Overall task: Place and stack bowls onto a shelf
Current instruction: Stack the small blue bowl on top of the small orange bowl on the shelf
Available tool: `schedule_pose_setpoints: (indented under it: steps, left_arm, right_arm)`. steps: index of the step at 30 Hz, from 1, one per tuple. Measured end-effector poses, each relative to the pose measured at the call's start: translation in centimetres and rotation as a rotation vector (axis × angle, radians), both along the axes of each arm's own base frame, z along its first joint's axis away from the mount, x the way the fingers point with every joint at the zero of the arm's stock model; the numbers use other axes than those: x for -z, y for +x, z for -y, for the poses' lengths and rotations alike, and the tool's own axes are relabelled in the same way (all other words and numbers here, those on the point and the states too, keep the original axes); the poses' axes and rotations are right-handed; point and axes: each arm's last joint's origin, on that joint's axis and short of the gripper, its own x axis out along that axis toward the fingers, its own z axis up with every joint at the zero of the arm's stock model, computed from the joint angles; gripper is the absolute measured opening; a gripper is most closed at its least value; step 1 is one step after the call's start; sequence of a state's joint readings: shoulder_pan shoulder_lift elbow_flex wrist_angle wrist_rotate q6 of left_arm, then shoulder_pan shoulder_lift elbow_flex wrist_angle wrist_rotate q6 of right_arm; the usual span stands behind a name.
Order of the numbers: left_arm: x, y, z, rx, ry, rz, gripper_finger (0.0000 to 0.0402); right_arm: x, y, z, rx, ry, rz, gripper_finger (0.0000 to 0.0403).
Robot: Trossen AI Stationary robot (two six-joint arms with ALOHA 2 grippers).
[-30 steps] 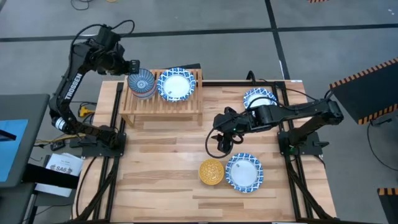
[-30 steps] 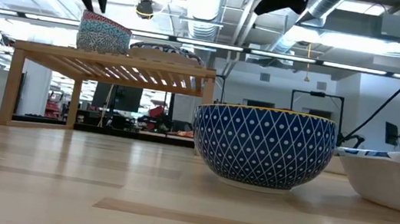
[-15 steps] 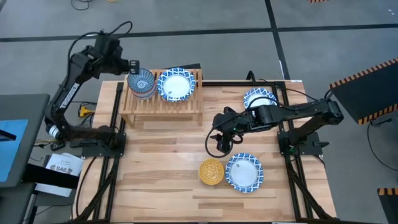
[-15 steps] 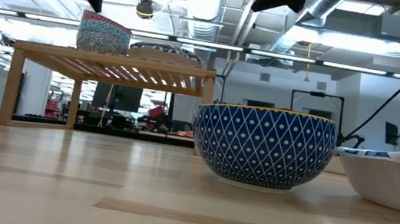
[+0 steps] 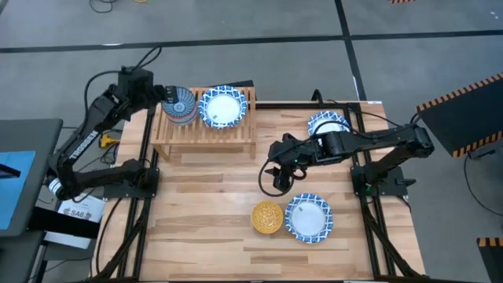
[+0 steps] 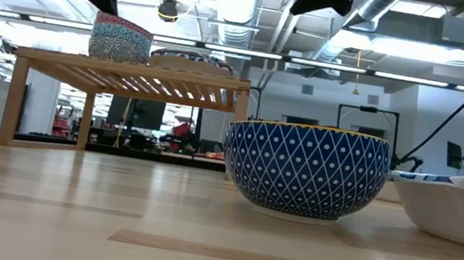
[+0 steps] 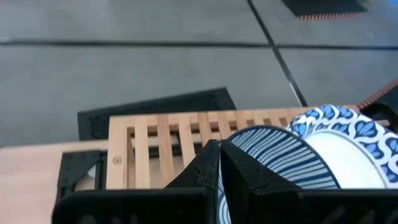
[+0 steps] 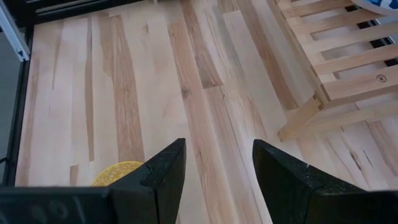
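On the left end of the light-wood shelf (image 5: pixel 206 119) rests a stack of small bowls (image 5: pixel 179 104), blue on top, with a wide blue-and-white bowl (image 5: pixel 222 107) beside it. My left gripper (image 5: pixel 163 93) is shut and empty, just left of the stack and above its rim (image 6: pixel 121 37); the left wrist view shows its fingers (image 7: pixel 219 169) together in front of the stack (image 7: pixel 273 155). My right gripper (image 5: pixel 277 181) hangs open over the table's middle with nothing between its fingers (image 8: pixel 217 177). A yellow bowl (image 5: pixel 267 216) and a wide patterned bowl (image 5: pixel 309 218) sit on the tabletop near the front.
Another wide blue-and-white bowl (image 5: pixel 328 123) sits at the table's right, partly under the right arm. The far right end of the shelf's slatted top (image 5: pixel 245 110) is bare. Bare tabletop (image 5: pixel 196 204) lies left of the yellow bowl.
My left gripper has shut on nothing above the bowl stack. It has drawn back a little toward the table's left edge, sunk, and tipped from pointing steeply down to nearer level. The bowls stay where they were.
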State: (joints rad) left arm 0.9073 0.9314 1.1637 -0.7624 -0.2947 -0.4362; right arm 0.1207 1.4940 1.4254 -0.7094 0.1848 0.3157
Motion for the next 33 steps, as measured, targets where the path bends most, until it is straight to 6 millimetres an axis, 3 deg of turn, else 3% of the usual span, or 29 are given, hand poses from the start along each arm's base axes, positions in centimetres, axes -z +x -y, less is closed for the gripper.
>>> schedule_pose_setpoints:
  steps: [11,25,29,33]
  left_arm:
    - [1.6,0.2,0.1,-0.020,-0.025,-0.026,0.0000]
    - [-0.3,-0.8,1.9,0.034,0.090,0.091,0.0000]
    - [-0.4,0.2,2.9,0.143,0.058,0.163,0.0000]
    - [-0.3,2.5,4.0,0.190,0.051,0.188,0.0000]
  right_arm:
    - [0.0,0.0,0.4,0.013,0.000,0.000,0.0212]
    - [-0.2,0.3,0.9,0.026,0.000,0.025,0.0212]
    - [-0.5,0.6,1.6,0.044,-0.001,0.065,0.0212]
    - [-0.6,0.7,2.3,0.064,-0.002,0.081,0.0212]
